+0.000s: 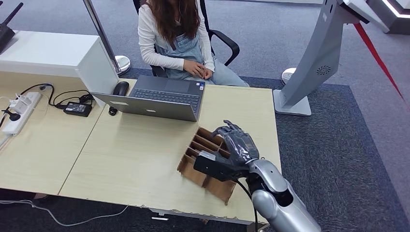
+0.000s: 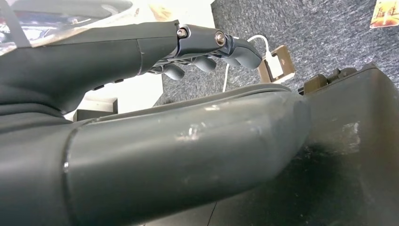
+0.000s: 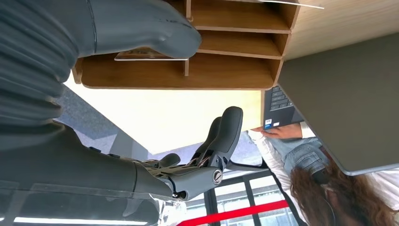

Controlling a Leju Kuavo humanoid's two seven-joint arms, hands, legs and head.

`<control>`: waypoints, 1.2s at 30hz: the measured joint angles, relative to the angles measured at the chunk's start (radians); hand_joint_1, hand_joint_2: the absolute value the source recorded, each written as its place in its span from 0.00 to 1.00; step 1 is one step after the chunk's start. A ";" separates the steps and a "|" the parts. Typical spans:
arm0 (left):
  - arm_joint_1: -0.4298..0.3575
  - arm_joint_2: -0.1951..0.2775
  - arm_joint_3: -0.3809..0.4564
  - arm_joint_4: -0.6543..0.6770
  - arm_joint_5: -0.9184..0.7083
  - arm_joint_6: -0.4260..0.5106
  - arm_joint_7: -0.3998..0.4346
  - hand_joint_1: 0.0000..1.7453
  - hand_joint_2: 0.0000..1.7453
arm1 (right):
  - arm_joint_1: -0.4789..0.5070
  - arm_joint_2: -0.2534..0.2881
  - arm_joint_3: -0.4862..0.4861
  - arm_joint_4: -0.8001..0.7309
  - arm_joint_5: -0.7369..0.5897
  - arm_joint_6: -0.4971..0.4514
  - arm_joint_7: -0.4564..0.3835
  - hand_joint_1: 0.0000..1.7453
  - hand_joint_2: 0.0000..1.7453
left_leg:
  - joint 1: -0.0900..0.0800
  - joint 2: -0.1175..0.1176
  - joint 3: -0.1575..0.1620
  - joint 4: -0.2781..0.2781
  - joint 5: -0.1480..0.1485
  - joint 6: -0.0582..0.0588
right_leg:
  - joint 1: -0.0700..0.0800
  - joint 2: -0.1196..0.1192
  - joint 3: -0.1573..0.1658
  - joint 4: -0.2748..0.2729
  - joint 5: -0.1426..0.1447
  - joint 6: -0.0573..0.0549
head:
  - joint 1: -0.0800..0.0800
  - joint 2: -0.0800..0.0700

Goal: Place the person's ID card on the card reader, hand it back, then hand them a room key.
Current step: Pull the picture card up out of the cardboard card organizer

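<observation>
- The right hand [image 1: 237, 145] is hovering over the wooden rack [image 1: 205, 162] in the lower middle of the head view, fingers apart and holding nothing that I can see.
- In the right wrist view, a flat card [image 3: 148, 55] is lying in one rack slot just beside the thumb [image 3: 141, 26]; whether it is a room key or the ID I cannot tell.
- The left hand [image 2: 207, 52] is hanging off the table over the carpet, fingers loosely curled; whether it is gripping anything I cannot tell.
- The person [image 1: 176, 38] is sitting at the top centre behind the laptop [image 1: 159, 99], hands together in the lap, with no card showing in them.
- No card reader is identifiable on the table [image 1: 121, 154].
- My judgement: the key pickup seems to be under way, so the ID steps are probably finished; lifting the key and handing it over are remaining.
</observation>
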 joint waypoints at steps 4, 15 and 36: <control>0.000 0.000 0.000 0.000 0.000 0.000 0.001 0.00 0.00 | 0.000 0.000 0.000 0.000 0.006 0.000 0.000 0.41 1.00 | 0.000 0.000 0.000 0.000 0.000 0.000 | 0.000 0.000 0.000 0.000 0.000 0.000 | 0.000 0.000; 0.000 0.000 0.004 0.000 0.000 -0.001 0.003 0.00 0.00 | 0.000 0.000 0.000 0.000 0.008 0.001 0.002 0.40 1.00 | 0.000 0.000 0.000 0.000 0.000 0.000 | 0.000 0.000 0.000 0.000 0.000 0.000 | 0.000 0.000; 0.000 0.000 0.005 0.000 0.000 -0.007 0.003 0.00 0.00 | -0.020 -0.003 0.000 0.000 0.003 0.027 0.008 0.33 1.00 | 0.000 0.000 0.000 0.000 0.000 0.000 | 0.000 0.000 0.000 0.000 0.000 0.000 | 0.000 0.000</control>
